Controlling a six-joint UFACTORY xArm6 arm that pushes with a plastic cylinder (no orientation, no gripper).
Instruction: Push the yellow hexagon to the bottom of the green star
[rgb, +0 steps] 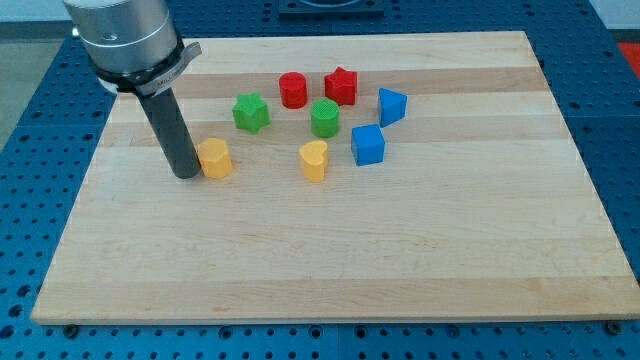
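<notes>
my tip (186, 176) touching yellow hexagon (215, 158), its left | green star (251, 112) up-right, apart | tool: just a rod, grasping nothing

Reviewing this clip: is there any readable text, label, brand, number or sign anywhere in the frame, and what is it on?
None: no text, label, number or sign can be read anywhere.
The wooden board, the yellow hexagon, the green star and the other coloured blocks are plain.
The arm's metal housing shows no marking; my tip sits just at the view's left of the yellow hexagon.
</notes>
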